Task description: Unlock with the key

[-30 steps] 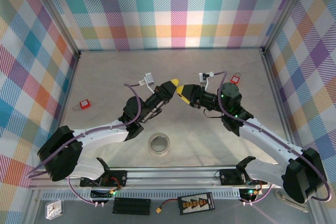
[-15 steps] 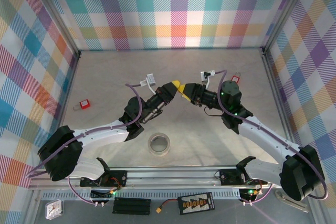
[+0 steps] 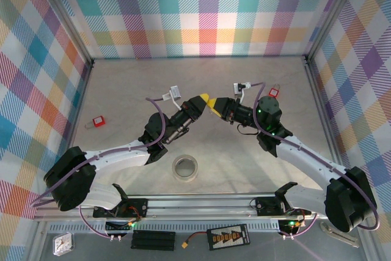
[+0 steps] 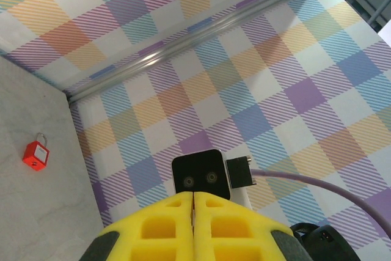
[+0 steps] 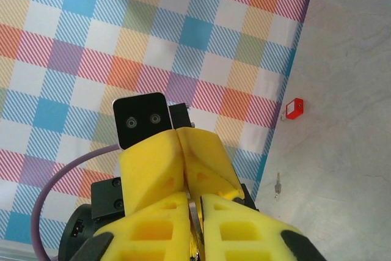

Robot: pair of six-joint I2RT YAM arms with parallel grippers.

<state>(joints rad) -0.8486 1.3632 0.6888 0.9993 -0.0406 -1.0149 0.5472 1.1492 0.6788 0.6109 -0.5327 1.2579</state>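
Note:
Above the table's middle my two yellow-fingered grippers meet tip to tip, the left gripper (image 3: 206,98) and the right gripper (image 3: 214,106). In the right wrist view a thin silver key (image 5: 193,216) runs from the seam of the left fingers (image 5: 153,163) down between the pads of my right gripper (image 5: 197,197), which is closing on it. In the left wrist view the left gripper (image 4: 193,197) has its pads pressed together, and the key is hidden there. One red padlock (image 3: 98,122) lies at the left of the table and another red padlock (image 3: 274,91) lies at the right.
A roll of clear tape (image 3: 186,167) sits near the front edge between the arm bases. A small loose key (image 5: 278,183) lies on the table near the left red padlock (image 5: 295,107). The right red padlock (image 4: 35,154) lies close to the checked wall.
My right gripper barely moved and closed from half open to nearly shut. The left gripper stayed shut and barely moved.

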